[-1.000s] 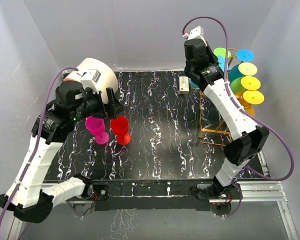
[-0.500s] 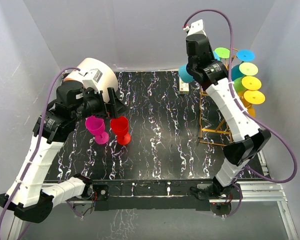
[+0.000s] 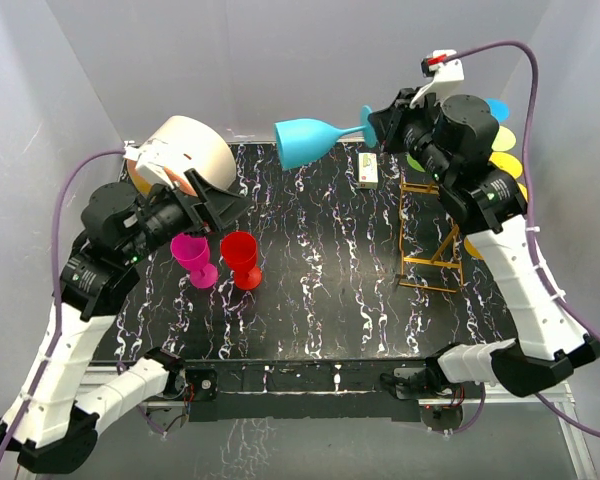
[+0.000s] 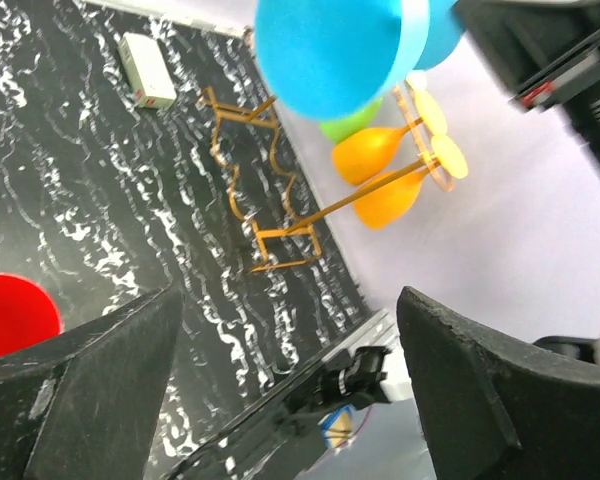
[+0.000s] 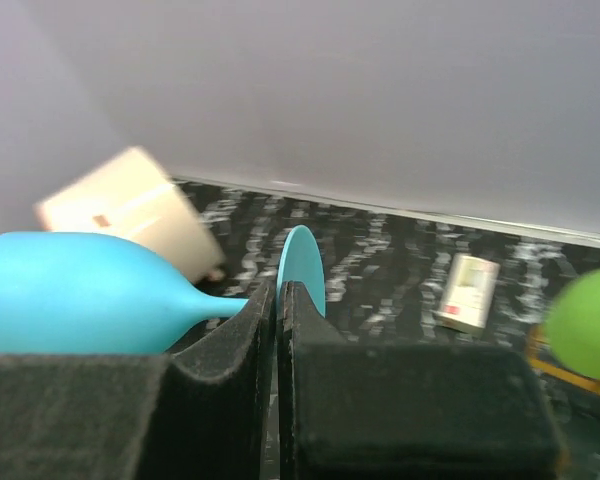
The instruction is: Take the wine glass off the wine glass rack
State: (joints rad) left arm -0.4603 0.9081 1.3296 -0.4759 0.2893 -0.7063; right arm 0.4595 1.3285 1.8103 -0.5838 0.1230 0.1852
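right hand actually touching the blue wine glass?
Touching. Right wrist view: the right hand is shut on the blue wine glass at its foot, with no gap showing.

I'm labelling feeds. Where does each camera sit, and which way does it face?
Top external: above and behind, looking down at the table; both arms show.
Left wrist: on the left arm, facing the rack; open left claw at bottom.
Right wrist: on the right arm, facing the back wall; shut right claw shows.
Shared: all see the blue glass.
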